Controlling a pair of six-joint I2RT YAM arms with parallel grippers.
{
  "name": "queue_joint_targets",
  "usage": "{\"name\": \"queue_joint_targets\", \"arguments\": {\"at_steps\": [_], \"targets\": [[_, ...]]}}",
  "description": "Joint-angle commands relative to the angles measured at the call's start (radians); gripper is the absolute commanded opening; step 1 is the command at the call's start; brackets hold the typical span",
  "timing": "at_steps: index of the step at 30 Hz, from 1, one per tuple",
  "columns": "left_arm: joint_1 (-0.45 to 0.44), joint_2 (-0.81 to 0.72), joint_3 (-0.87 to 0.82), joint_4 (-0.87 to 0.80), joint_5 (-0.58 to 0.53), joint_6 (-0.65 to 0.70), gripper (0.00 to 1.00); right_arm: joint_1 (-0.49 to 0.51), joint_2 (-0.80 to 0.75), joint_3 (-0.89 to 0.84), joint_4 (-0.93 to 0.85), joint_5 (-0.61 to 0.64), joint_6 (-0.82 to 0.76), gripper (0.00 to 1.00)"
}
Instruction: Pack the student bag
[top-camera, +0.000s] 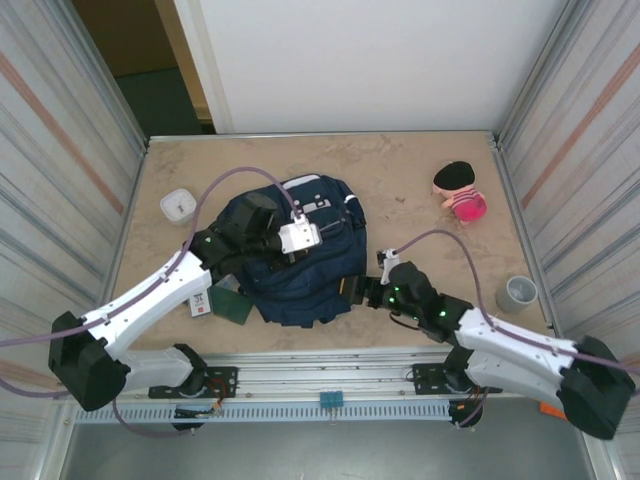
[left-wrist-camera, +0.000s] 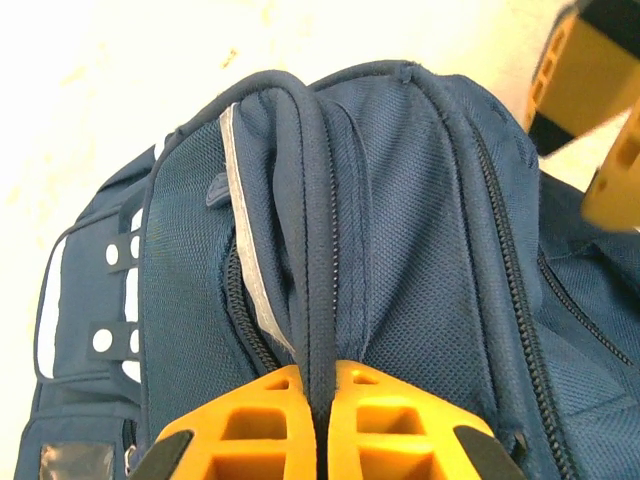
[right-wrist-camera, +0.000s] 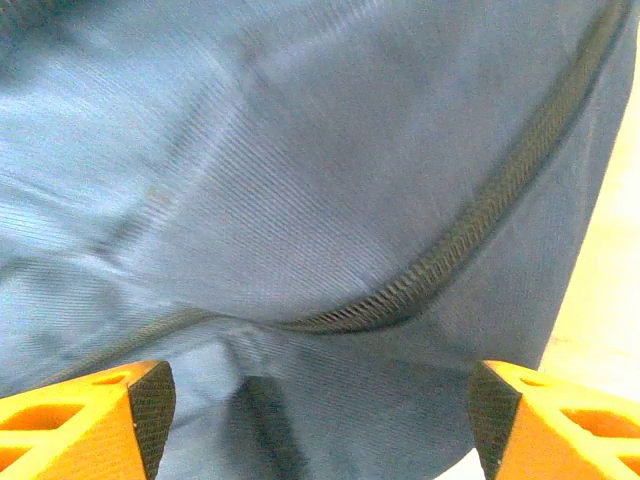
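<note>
**Inspector:** State of your left claw?

**Operator:** My left gripper (left-wrist-camera: 322, 385) is pinched together on a raised seam (left-wrist-camera: 310, 200) of the student bag (top-camera: 310, 275), the piped ridge beside a zip. I judge the purpose is to hold that edge up so the cloth stays taut.

**Inspector:** And the right?

**Operator:** My right gripper (right-wrist-camera: 320, 400) has its fingers apart, close against the bag's near side. A zipper (right-wrist-camera: 480, 225) curves across the cloth between them. Nothing is clamped. I judge it is lining up on the zip, to work against the left hold.

**Inspector:** Location of the bag?

**Operator:** Middle of the table (top-camera: 400, 170), lying between my two arms.

**Inspector:** Items outstanding?

**Operator:** A pink plush toy (top-camera: 458, 192) far right, a grey cup (top-camera: 519, 293) by the right edge and a small white tub (top-camera: 177, 205) far left. A flat green item (top-camera: 230, 302), perhaps a notebook, lies just beside the bag's near-left corner. None of these is packed yet.
</note>
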Motion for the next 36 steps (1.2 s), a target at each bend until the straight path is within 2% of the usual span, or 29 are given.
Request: {"name": "queue_joint_targets", "arguments": {"at_steps": [1,4,7,11,13,18,22,25,32,36], "targets": [[0.01,-0.073,-0.041,0.21,0.214,0.109,0.0,-0.065,-0.137,0.052,-0.175,-0.105,-0.112,0.8],[0.011,-0.057,-0.076,0.229,0.254,0.156,0.0,-0.182,-0.231,0.068,-0.254,-0.236,-0.105,0.81],[0.012,-0.048,-0.075,0.209,0.302,0.183,0.0,-0.323,-0.262,0.115,-0.326,-0.373,-0.079,0.78],[0.012,-0.067,-0.103,0.246,0.335,0.203,0.0,-0.482,-0.174,0.187,-0.327,-0.572,-0.027,0.75],[0.011,-0.073,-0.106,0.241,0.334,0.222,0.0,-0.515,-0.104,0.216,-0.285,-0.64,0.011,0.73],[-0.012,-0.078,-0.121,0.217,0.269,0.271,0.0,-0.515,0.039,0.266,-0.188,-0.705,0.104,0.7],[-0.032,-0.075,-0.149,0.227,0.227,0.319,0.0,-0.49,0.093,0.278,-0.177,-0.677,0.133,0.79],[-0.038,-0.071,-0.167,0.235,0.217,0.344,0.0,-0.474,0.12,0.279,-0.173,-0.66,0.126,0.8],[-0.045,-0.073,-0.174,0.243,0.193,0.335,0.0,-0.412,0.197,0.272,-0.107,-0.643,0.157,0.71],[-0.058,-0.074,-0.178,0.249,0.19,0.349,0.0,-0.381,0.23,0.278,-0.092,-0.608,0.156,0.52]]}}
